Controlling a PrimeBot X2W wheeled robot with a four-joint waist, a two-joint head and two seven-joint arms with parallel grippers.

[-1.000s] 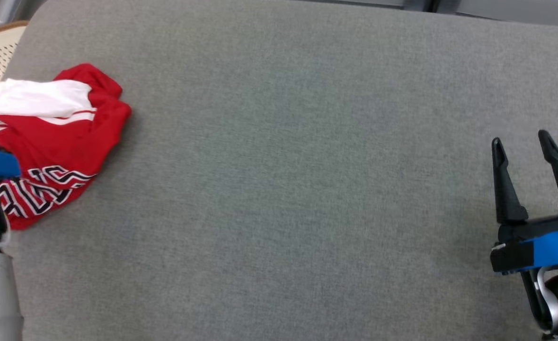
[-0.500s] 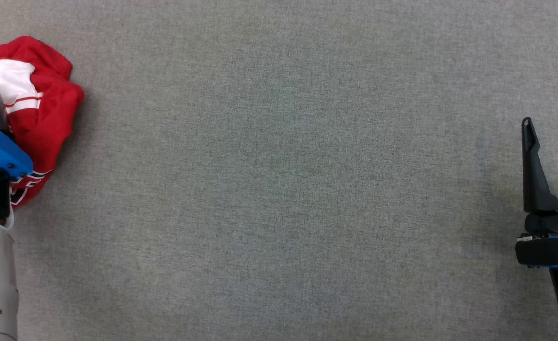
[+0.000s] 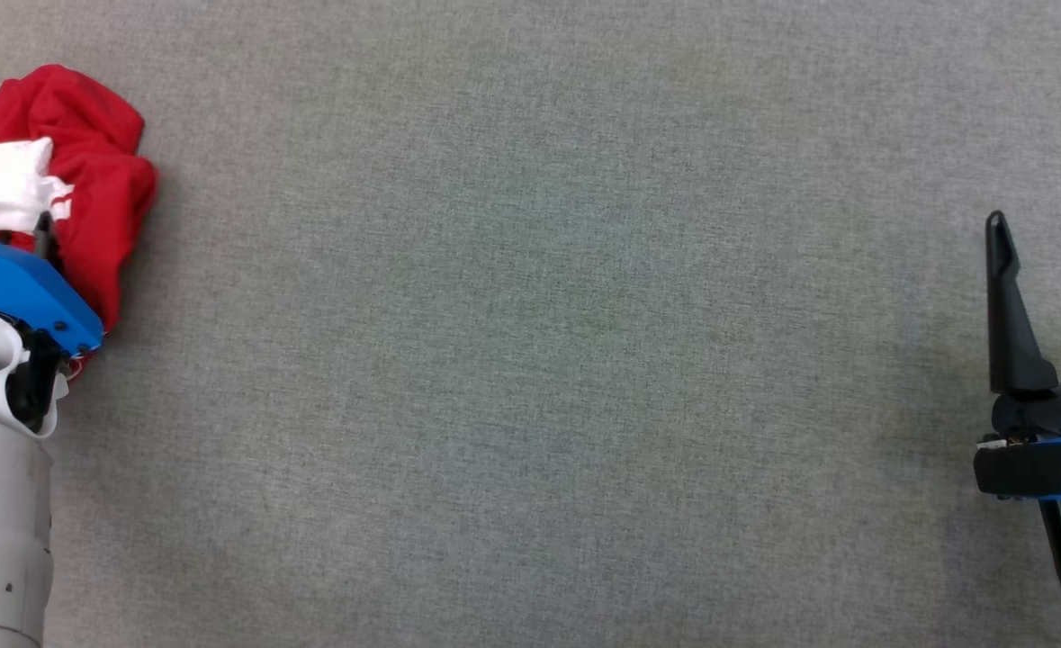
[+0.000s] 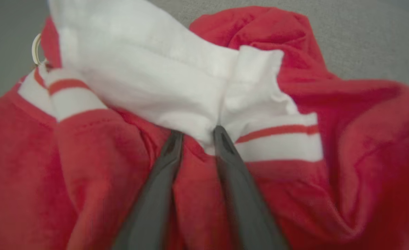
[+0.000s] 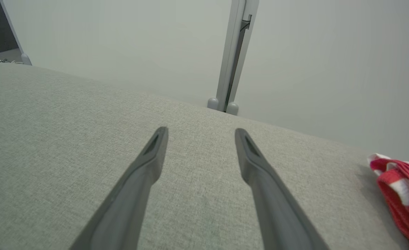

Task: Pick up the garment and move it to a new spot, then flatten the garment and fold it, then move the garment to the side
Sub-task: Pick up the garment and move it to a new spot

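Left end effector (image 4: 197, 136) — partly open, closing on white fold of red garment (image 4: 357, 132), far left | right end effector (image 5: 201, 133) — wide, above counter (image 5: 51, 121), right

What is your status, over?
Left gripper astride white fold of garment, grip unconfirmed. Right gripper open above grey surface. Garment crumpled at surface's left. No obstacle seen.

The garment (image 3: 89, 171) lies at the left edge of the surface (image 3: 530, 360), the left tool (image 4: 198, 133) on it; the right tool (image 3: 1047, 216) stands far right.
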